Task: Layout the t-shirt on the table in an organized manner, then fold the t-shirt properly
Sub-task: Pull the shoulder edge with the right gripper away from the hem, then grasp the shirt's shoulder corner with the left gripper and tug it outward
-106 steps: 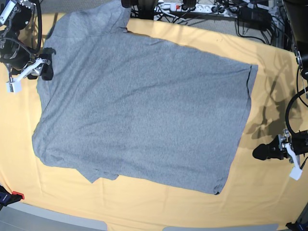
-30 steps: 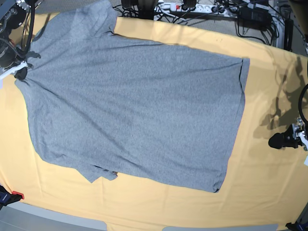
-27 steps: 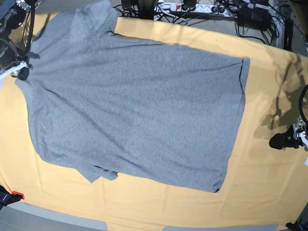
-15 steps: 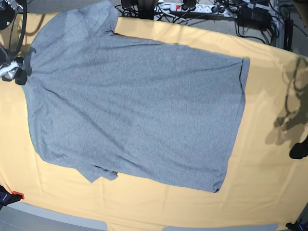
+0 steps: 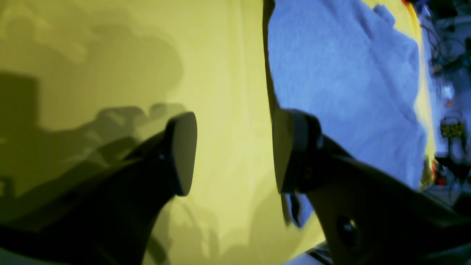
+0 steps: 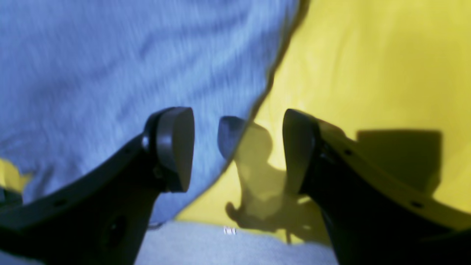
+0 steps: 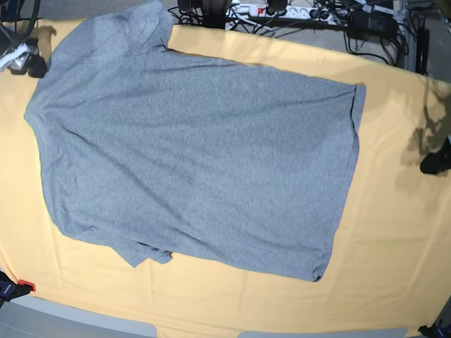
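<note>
Both grippers are released — the t-shirt (image 7: pixel 197 155) lies spread on the table (image 7: pixel 394 267); layout looks finished, next move: grasping the far hem corner and far shoulder.

Both wrist views blurred; t-shirt (image 7: pixel 190 155) lettering hidden.

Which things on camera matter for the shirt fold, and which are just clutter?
Part of the job:
- heather-grey short-sleeved cotton t-shirt, spread flat, plain side up
- wide table under pale yellow-orange cloth
- left gripper, open, empty
- right gripper, open, empty

Just lying about:
- white power strip and black cables behind the table
- small red object at the near edge
</note>
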Robot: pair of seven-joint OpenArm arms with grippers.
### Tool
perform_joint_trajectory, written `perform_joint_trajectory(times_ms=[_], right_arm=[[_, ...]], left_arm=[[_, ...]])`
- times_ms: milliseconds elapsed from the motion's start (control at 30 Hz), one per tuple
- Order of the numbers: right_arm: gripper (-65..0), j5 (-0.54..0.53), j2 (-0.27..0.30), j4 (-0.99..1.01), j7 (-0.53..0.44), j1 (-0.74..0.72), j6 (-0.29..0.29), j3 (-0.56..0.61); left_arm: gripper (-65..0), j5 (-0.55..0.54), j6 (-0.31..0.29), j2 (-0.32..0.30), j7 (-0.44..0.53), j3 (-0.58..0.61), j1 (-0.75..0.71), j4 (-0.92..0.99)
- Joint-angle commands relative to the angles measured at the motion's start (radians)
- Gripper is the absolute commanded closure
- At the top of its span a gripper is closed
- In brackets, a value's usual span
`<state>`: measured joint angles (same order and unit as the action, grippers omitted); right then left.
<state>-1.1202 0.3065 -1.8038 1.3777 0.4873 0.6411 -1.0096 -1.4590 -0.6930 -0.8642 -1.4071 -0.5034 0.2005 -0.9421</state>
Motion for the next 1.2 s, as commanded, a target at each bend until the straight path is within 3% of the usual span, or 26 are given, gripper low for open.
perform_joint_trajectory(times_ms=[0, 333, 833, 1167], right_arm=[[-39.2, -0.036, 0.020, -0.017, -0.008, 0.019, 0.009, -0.007], [-39.2, -0.035, 0.021, -0.017, -0.004, 0.097, 0.014, -0.007], [-39.2, -0.037, 0.021, -0.017, -0.008, 0.094, 0.029, -0.007], [-39.2, -0.036, 0.021, -0.017, -0.011, 0.094, 0.029, -0.007]], left_arm=[[-33.8, -0.025, -0.005, -0.034, 0.011, -0.008, -0.011, -0.038], [-33.8, -0.025, -0.005, -0.027, 0.011, -0.009, -0.278, -0.230], [-33.8, -0.025, -0.005, 0.164, 0.011, -0.009, -0.425, -0.231], [-33.8, -0.025, -0.005, 0.148, 0.011, -0.008, -0.527, -0.430]])
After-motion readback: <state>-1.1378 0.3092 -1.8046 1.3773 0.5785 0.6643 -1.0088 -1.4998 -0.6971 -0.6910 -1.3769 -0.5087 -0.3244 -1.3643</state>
